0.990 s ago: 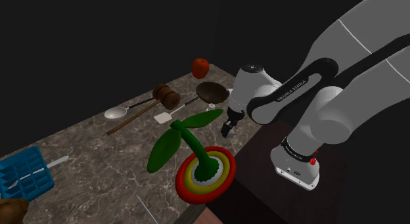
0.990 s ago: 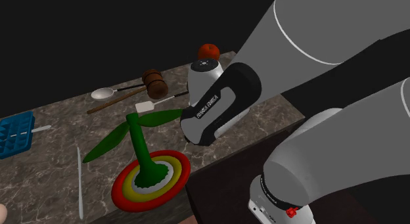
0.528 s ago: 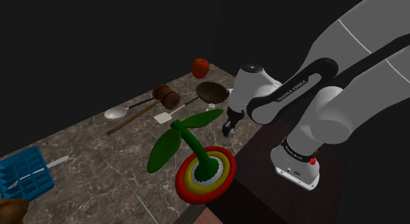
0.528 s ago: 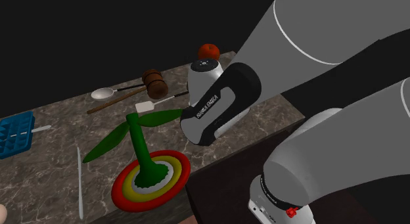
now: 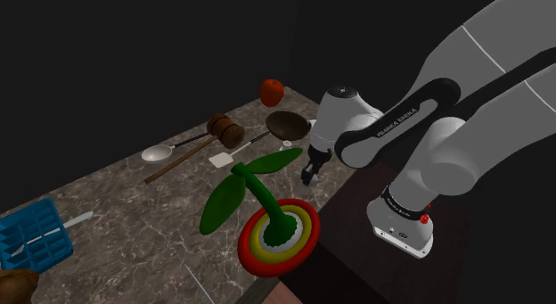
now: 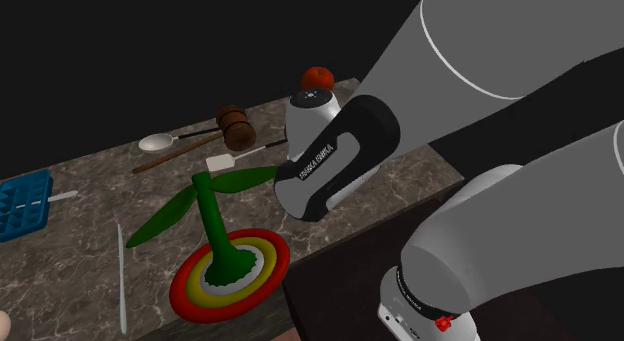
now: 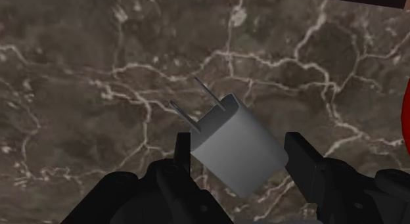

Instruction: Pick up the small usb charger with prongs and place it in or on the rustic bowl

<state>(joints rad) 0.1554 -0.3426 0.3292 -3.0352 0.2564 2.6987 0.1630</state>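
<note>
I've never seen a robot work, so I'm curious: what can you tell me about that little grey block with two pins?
The charger is a small, plain light-grey block with rounded edges. Two thin flat prongs stick out of one end, pointing away from the end effector. It sits tilted between the two black fingers, which clasp its sides, over the dark veined counter; whether it touches the counter is unclear.

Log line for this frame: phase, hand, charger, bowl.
phase: grasp | hand: straddling charger, grip unconfirmed | charger: grey, prongs pointing away from hand | bowl: brown, charger not in it
</note>
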